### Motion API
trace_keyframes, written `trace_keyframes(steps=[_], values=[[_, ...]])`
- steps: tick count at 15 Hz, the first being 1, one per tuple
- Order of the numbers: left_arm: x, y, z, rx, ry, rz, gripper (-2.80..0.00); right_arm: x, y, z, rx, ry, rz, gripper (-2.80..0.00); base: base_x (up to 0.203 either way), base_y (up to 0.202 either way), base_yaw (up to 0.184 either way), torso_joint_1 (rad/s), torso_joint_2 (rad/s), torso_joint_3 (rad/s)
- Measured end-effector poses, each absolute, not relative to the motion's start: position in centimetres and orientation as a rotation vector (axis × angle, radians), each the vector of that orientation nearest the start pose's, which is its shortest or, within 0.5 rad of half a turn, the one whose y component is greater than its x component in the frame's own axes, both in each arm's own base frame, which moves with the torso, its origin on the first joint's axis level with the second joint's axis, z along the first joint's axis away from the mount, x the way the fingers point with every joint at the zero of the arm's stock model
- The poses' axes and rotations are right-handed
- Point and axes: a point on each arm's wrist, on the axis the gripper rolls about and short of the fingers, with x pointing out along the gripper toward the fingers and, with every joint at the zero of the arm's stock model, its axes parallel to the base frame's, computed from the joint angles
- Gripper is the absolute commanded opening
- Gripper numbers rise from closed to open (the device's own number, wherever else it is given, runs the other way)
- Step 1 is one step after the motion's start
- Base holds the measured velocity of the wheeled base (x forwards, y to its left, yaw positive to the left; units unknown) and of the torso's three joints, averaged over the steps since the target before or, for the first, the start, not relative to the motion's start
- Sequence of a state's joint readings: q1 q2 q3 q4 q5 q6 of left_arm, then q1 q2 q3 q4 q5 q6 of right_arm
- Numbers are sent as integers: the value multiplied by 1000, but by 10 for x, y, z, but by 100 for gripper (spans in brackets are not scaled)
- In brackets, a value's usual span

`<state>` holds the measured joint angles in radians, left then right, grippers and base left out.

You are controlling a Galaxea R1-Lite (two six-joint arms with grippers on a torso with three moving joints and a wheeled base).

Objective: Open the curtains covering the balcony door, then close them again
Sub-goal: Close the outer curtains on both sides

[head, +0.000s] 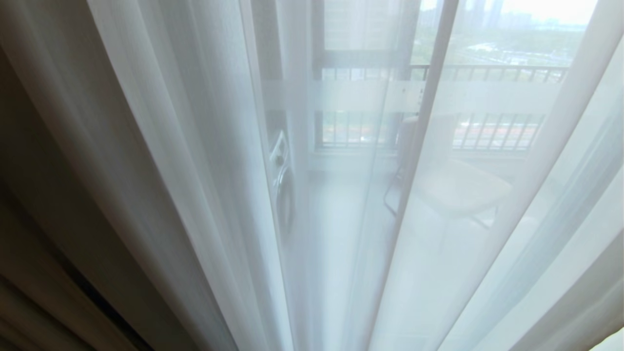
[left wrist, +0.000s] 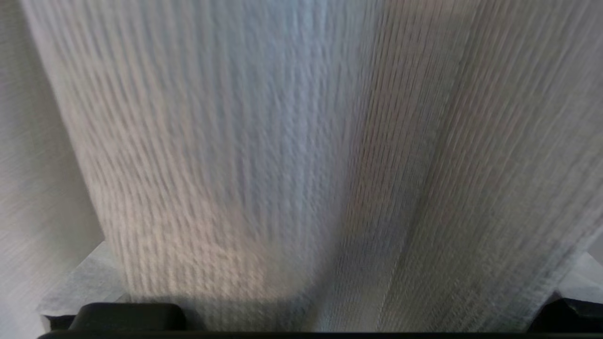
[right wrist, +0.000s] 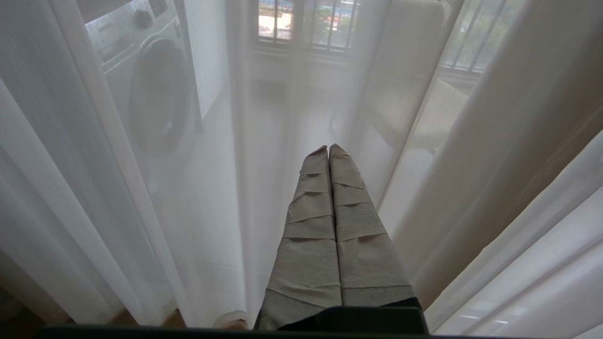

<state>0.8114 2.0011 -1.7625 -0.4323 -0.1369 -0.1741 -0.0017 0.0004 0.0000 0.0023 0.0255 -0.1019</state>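
White sheer curtains (head: 204, 146) hang across the head view. A heavy beige drape (head: 44, 204) is bunched at the left edge. Through the sheers shows the balcony door (head: 487, 97), with its frosted white band. Neither gripper appears in the head view. Ribbed beige curtain fabric (left wrist: 282, 141) fills the left wrist view. My left gripper (left wrist: 330, 287) is open, and a fold of that fabric lies between its widely spread fingers (left wrist: 87, 282). My right gripper (right wrist: 329, 149) is shut and empty, pointing at the sheers (right wrist: 94, 188) just short of them.
Behind the sheers on the balcony stand a washing machine (head: 282, 185) at the left and a pale chair (head: 453, 185) at the right. A barred railing window (head: 492, 73) lies beyond them. Another beige drape (right wrist: 527, 141) hangs beside my right gripper.
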Motion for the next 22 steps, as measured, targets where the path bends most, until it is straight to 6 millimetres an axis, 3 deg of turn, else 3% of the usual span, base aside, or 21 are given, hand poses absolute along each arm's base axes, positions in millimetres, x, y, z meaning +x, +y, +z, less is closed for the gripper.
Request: trace_keyframes(steps=[2, 3, 12, 22], values=[[293, 300, 328, -66, -252, 628, 0, -23, 1, 75, -102, 2, 24, -280, 0, 0, 0, 0, 0, 0], [296, 301, 329, -62, -261, 622, -280, -23, 1, 75, -102, 2, 24, -280, 0, 0, 0, 0, 0, 0], [304, 293, 337, -52, -285, 593, -280, -23, 1, 75, -102, 2, 24, -280, 0, 0, 0, 0, 0, 0], [291, 226, 373, -147, -207, 494, -280, -23, 1, 75, -101, 2, 24, -280, 0, 0, 0, 0, 0, 0]])
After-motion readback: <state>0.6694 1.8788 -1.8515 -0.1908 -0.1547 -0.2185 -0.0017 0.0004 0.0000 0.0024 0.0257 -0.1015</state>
